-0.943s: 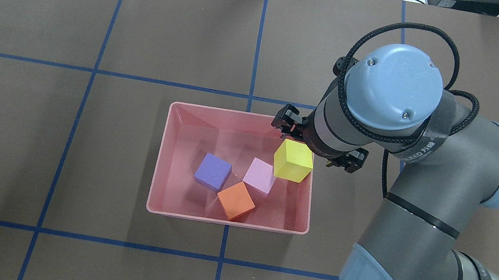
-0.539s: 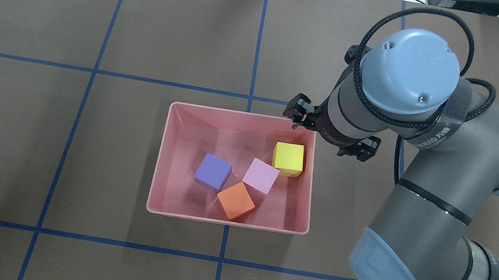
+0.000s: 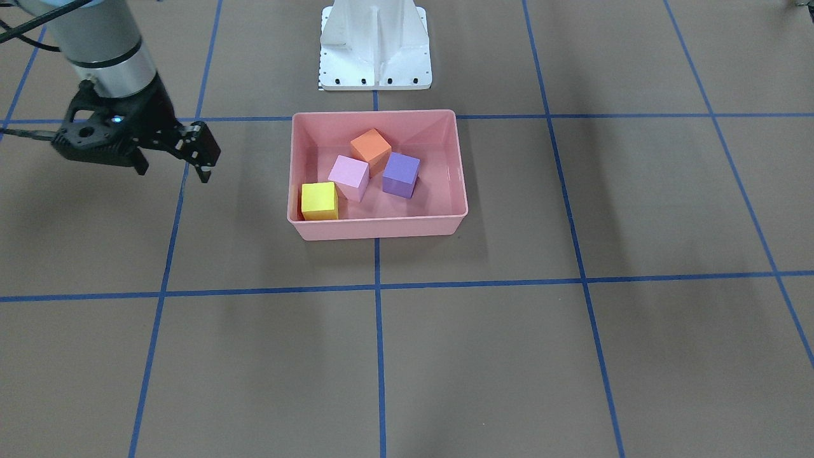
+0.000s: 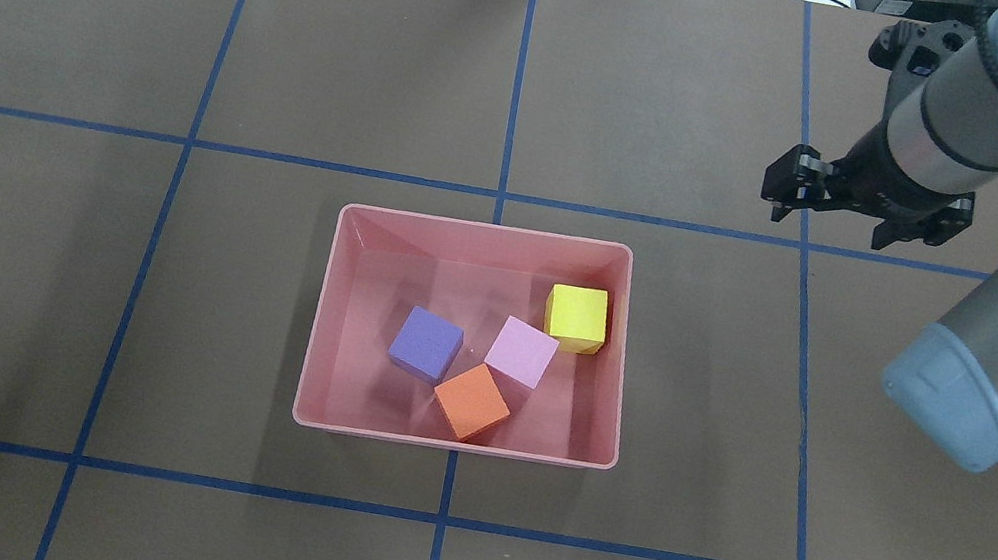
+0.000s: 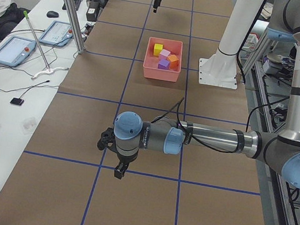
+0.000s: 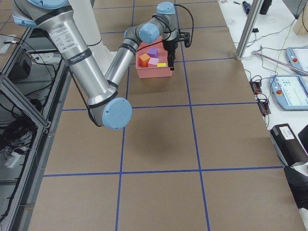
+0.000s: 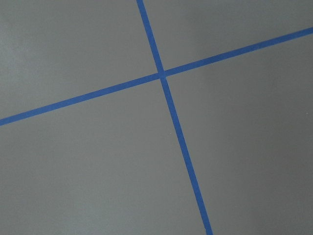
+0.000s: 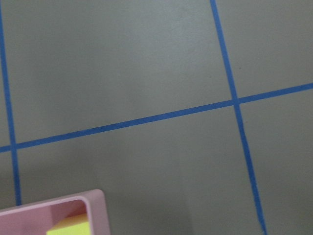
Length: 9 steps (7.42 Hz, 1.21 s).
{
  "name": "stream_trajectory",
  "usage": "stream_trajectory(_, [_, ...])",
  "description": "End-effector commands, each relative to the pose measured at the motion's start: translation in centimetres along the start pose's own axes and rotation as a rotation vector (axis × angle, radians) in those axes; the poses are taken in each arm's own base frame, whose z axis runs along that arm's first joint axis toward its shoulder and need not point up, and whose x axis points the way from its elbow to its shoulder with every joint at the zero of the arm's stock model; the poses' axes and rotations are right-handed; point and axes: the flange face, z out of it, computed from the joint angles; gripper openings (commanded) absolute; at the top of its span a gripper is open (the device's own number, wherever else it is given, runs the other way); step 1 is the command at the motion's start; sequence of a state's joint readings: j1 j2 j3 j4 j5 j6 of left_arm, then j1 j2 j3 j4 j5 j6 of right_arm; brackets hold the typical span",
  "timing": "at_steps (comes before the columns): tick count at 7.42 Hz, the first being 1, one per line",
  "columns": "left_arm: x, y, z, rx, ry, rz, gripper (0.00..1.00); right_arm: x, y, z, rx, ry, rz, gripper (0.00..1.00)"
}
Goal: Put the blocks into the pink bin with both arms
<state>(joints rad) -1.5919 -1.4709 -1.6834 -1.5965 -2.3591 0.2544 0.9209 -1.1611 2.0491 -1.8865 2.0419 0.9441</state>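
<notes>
Far left, past the overhead view's edge and seen only from the table's end: left gripper (image 5: 120, 167), hanging high over the table (image 4: 198, 17) near a crossing of tape (image 7: 161, 75), well apart from the bin (image 4: 319, 311). Cannot tell from that side view whether apart or together. Nothing but bare table and tape under its wrist camera.

Centre: bin, holding all four blocks. Left of middle and alone, purple (image 4: 426, 343). Next, turned cornerwise and close to the near wall, orange (image 4: 471, 400). Just beyond it, near enough to touch orange as far as can be judged, pink (image 4: 521, 351). Rightmost, flat on the floor and tucked against the right wall, yellow (image 4: 576, 317). None perched on the rim, none out on the table. Judged from that: task done, bar parking the arms.

Right: right gripper (image 4: 845, 214), jaws apart and empty, hanging above a tape line, well clear of the bin's far right corner.

Little left to spoil, but some. Could clip the rim by sweeping low across the middle, shoving or tipping the light bin and bouncing blocks out. Could lift a block out by reaching in for a needless grasp. Could cross paths above the bin if brought home together over the centre. Safer to stay high and wide.
</notes>
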Motion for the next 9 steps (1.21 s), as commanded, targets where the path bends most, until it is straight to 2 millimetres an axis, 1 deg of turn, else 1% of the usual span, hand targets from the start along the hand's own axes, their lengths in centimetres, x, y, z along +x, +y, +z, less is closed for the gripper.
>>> stream_trajectory(1, [0.0, 0.5, 0.0, -0.011, -0.001, -0.074, 1.0, 11.8, -4.1, -0.8, -0.054, -0.001, -0.108, 1.0])
stream_trajectory(2, [0.0, 0.5, -0.1, -0.021, 0.002, -0.085, 1.0, 17.3, -5.6, -0.6, -0.064, 0.018, -0.158, 1.0])
stream_trajectory(3, [0.1, 0.6, 0.1, -0.02, 0.013, -0.079, 1.0, 23.5, -6.9, -0.5, -0.084, 0.02, -0.198, 1.0])
stream_trajectory(4, [0.5, 0.4, -0.5, -0.006, 0.009, -0.065, 1.0, 31.4, -7.8, -0.6, -0.101, 0.012, -0.255, 1.0])
stream_trajectory(5, [0.7, 0.2, -0.7, 0.002, 0.007, -0.057, 1.0, 38.8, -8.2, -0.1, -0.123, 0.004, -0.289, 1.0])
stream_trajectory(6, [0.8, 0.2, -0.9, 0.005, 0.007, -0.053, 1.0, 44.8, -7.6, 1.0, -0.153, -0.011, -0.303, 1.0])
stream_trajectory(7, [0.7, 0.3, -0.9, 0.004, 0.002, -0.055, 1.0, 48.5, -6.2, 1.7, -0.168, -0.016, -0.303, 1.0])
stream_trajectory(8, [0.7, 0.3, -0.9, 0.003, -0.001, -0.057, 1.0, 50.7, -4.5, 2.5, -0.179, -0.016, -0.264, 1.0])
stream_trajectory(9, [0.7, 0.3, -0.9, 0.004, -0.003, -0.056, 1.0, 52.5, -2.6, 3.8, -0.161, -0.013, -0.257, 1.0])
